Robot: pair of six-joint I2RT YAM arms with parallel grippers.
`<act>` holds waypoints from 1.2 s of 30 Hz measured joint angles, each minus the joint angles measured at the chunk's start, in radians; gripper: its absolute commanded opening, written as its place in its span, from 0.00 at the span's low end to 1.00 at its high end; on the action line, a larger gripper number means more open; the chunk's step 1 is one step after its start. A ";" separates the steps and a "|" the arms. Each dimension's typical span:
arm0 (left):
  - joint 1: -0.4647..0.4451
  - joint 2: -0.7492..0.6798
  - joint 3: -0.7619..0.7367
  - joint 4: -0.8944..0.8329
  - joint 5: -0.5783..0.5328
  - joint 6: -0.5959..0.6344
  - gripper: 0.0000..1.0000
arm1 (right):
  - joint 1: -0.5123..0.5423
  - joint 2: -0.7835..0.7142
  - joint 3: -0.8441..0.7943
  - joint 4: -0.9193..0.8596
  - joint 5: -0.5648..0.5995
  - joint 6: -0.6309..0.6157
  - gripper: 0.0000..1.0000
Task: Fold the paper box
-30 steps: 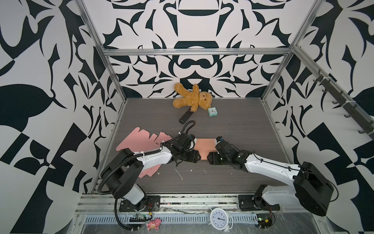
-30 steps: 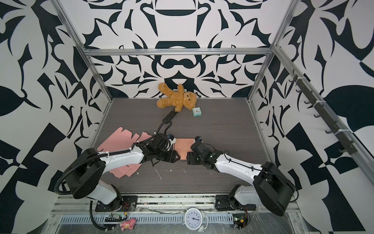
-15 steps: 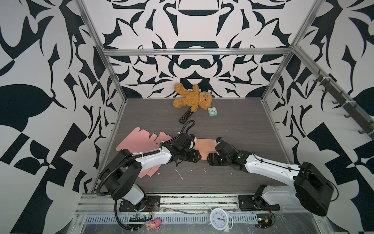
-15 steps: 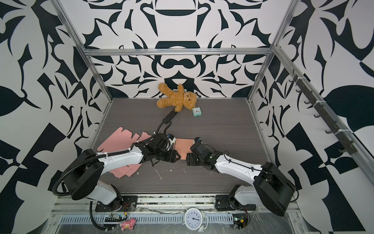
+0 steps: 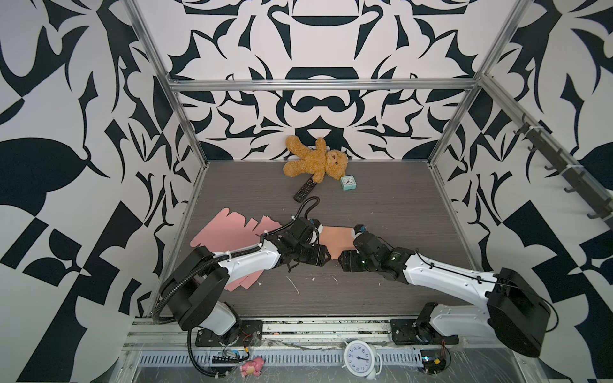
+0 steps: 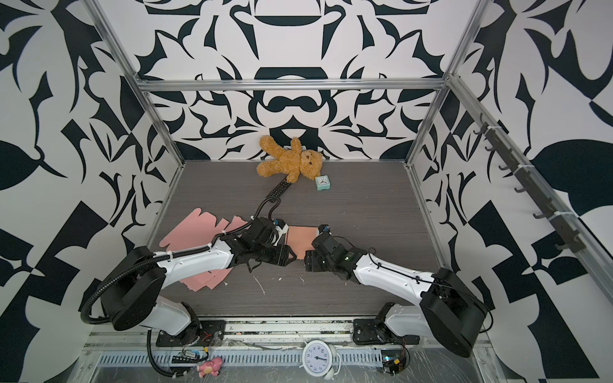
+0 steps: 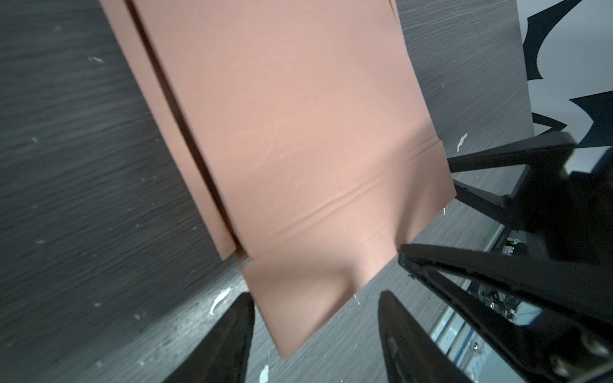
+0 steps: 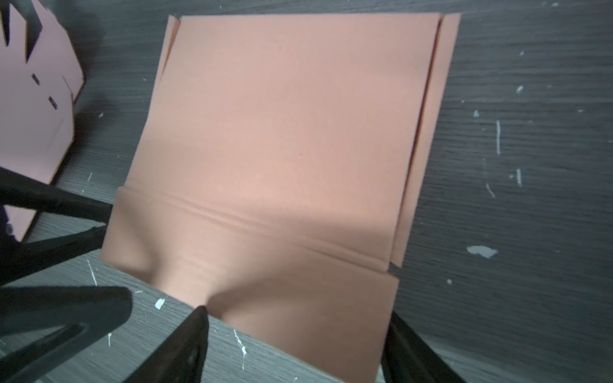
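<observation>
The left pincer (image 7: 315,296) stands open, its two black fingers apart. A corner of the front flap (image 7: 331,245) of the paper box (image 7: 292,116) lies between them, just before the tips; I cannot tell if either finger touches the card. The right pincer (image 8: 297,313) is open as well. The other corner of the same flap lies between its fingers, with one tip at the flap's free edge, where the card is dented. The two pincers face each other closely, both low over the table (image 5: 381,205). Beyond the tips, a pressed crease (image 8: 265,228) divides the flap from the large flat panel (image 8: 292,116), and a narrow strip (image 8: 428,149) shows along the panel's side. I judge the card to be light, thin and rather springy: it bends easily at the crease, but the dents suggest it buckles when pushed elsewhere, and it may slide on the smooth table. A good hold would be on the flap's free edge near each corner, lifting both sides together so that it turns on the crease. Behind the left pincer, under its arm, more pink sheets (image 5: 229,232) lie flat. What is under the panel is hidden, the far end is cut off in the left wrist view, and in both top views the arms cover the flap.
</observation>
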 measured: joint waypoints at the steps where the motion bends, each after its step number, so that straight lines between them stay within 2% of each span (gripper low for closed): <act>1: 0.000 0.001 0.000 0.000 0.000 0.000 0.61 | 0.000 0.002 0.000 0.000 0.003 0.000 0.79; 12: 0.000 0.025 0.000 0.001 -0.004 0.000 0.57 | 0.000 0.037 0.000 0.000 0.025 -0.001 0.76; 20: -0.001 0.049 0.000 0.003 -0.005 0.000 0.53 | 0.000 0.064 0.000 0.000 0.043 -0.007 0.70; 36: -0.001 0.076 0.000 0.017 -0.024 0.005 0.51 | 0.000 0.091 0.000 0.002 0.077 -0.008 0.70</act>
